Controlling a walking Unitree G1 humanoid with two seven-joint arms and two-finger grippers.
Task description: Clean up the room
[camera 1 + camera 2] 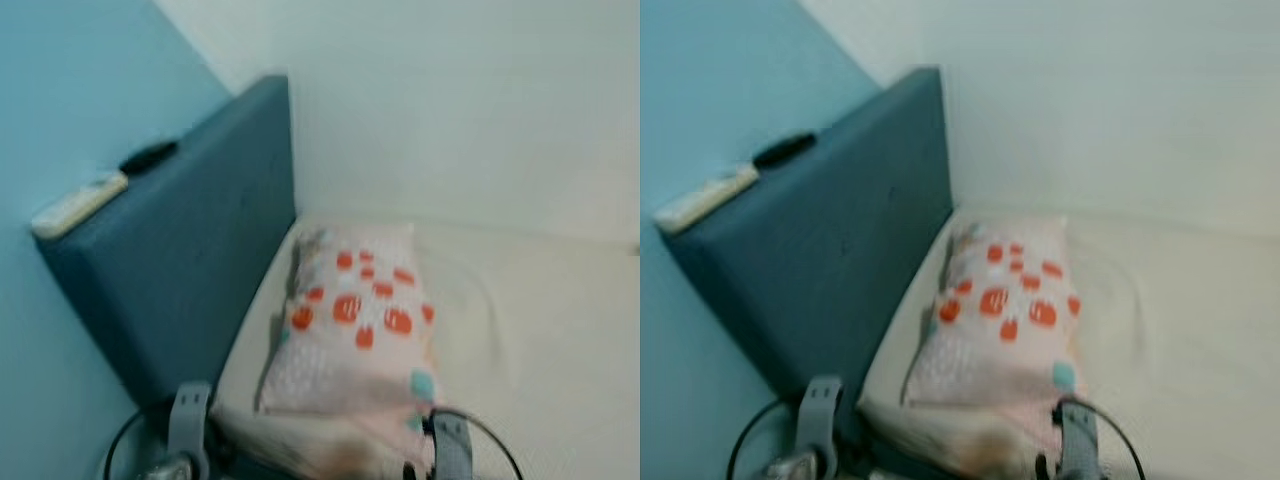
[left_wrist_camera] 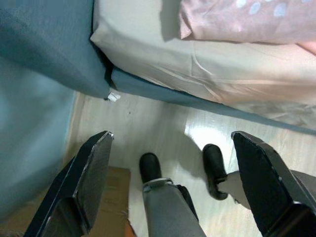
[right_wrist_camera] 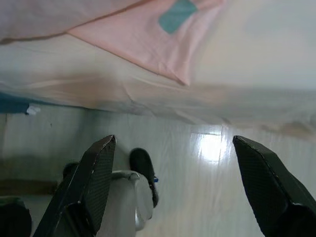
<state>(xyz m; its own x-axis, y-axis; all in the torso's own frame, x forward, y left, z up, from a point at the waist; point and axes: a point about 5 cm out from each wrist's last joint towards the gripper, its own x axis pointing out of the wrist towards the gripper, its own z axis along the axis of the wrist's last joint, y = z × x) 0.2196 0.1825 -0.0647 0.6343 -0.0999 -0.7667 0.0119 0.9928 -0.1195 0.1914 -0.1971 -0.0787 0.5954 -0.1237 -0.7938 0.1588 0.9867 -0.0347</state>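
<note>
A pale pink pillow (image 1: 355,320) with orange spots lies at the head of a cream bed (image 1: 540,330), against a dark blue headboard (image 1: 190,260). Its pink corner with a teal patch (image 3: 175,15) hangs near the bed's edge. My left gripper (image 2: 173,148) is open and empty, held low beside the bed over the floor. My right gripper (image 3: 173,148) is open and empty too, just off the bed's edge below the pillow corner. Both wrists (image 1: 188,420) (image 1: 450,445) sit at the bottom of the eye views.
A white remote (image 1: 78,203) and a black object (image 1: 148,156) rest on top of the headboard. A light blue wall (image 1: 70,90) stands left, a white wall behind. Below are a glossy wood floor (image 2: 163,128), my black feet (image 2: 149,167) and a cardboard box (image 2: 116,197).
</note>
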